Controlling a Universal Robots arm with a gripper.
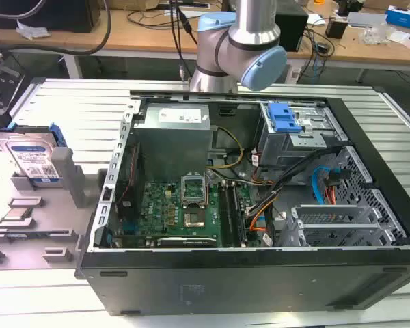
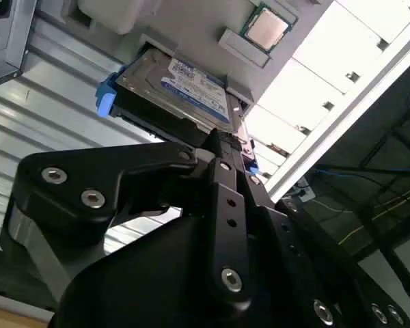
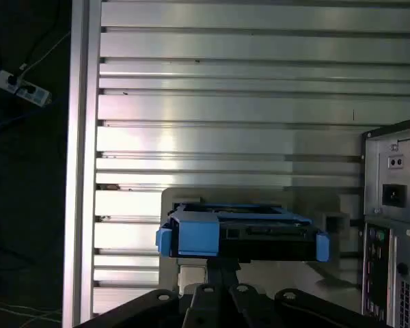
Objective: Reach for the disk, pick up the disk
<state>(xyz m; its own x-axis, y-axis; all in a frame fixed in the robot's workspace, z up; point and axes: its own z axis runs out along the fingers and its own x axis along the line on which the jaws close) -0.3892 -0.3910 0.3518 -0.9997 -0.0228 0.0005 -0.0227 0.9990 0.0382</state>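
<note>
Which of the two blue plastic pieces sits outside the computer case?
The blue-framed disk, standing upright in the grey holder at the exterior view's left; the blue latch sits inside the case.

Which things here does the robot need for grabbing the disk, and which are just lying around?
For the job: the disk, standing in the grey holder; the gripper, close to it.
Just lying about: the processor chip; the open computer case; the blue latch inside it.
</note>
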